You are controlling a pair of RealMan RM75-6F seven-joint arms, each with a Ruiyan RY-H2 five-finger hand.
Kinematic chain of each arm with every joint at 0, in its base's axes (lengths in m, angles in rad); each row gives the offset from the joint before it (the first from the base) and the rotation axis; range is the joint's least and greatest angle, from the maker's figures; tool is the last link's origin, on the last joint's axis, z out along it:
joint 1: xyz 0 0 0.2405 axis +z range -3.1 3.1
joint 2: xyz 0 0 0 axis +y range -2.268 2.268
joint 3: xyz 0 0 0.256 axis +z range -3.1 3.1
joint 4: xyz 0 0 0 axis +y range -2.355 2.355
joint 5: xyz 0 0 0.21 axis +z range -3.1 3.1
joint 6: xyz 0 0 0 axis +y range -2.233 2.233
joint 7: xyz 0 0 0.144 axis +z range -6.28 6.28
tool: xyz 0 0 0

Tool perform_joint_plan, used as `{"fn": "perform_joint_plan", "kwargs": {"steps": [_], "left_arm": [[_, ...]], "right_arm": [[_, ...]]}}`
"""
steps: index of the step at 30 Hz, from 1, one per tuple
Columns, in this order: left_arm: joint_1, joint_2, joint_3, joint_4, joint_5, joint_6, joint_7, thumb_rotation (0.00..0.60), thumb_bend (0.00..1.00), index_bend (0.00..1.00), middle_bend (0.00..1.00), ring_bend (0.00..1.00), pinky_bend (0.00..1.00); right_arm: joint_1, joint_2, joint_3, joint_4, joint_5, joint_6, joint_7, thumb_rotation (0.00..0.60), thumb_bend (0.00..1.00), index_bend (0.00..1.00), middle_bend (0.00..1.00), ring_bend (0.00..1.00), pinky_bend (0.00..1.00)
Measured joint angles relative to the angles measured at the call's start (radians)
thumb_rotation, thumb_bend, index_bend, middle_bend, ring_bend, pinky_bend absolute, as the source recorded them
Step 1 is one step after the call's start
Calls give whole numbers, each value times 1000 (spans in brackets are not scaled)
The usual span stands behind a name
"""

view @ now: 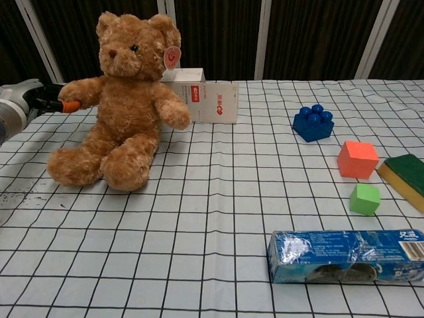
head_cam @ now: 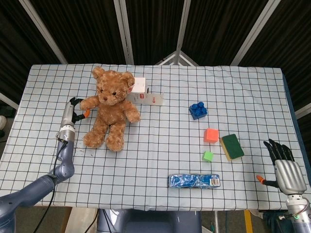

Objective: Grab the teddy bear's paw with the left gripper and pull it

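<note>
A brown teddy bear (head_cam: 111, 108) (view: 122, 106) sits upright at the left of the checkered table (head_cam: 170, 160), facing the front edge. Its outstretched paw (head_cam: 85, 103) (view: 74, 91) points left, and my left hand (head_cam: 73, 110) (view: 30, 101) pinches it with its orange-tipped fingers. My right hand (head_cam: 284, 167) hangs over the table's front right corner, fingers apart, holding nothing; the chest view does not show it.
A white carton (head_cam: 146, 92) (view: 207, 101) stands right behind the bear. To the right lie a blue brick (head_cam: 198, 110) (view: 313, 122), an orange cube (head_cam: 211, 135) (view: 358, 159), a small green cube (head_cam: 208, 156) (view: 365, 199), a green sponge (head_cam: 233, 146) (view: 405, 173) and a blue packet (head_cam: 194, 180) (view: 344, 255).
</note>
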Motion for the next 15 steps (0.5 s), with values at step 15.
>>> {"fn": "perform_joint_plan", "kwargs": {"steps": [15], "left_arm": [[-5,6,-38,-78,22,105,15,600,633,538,322,0,0]], "right_arm": [[1,1,-3,-2,-5,-1,-1,600,113,16,0,0,0]]}}
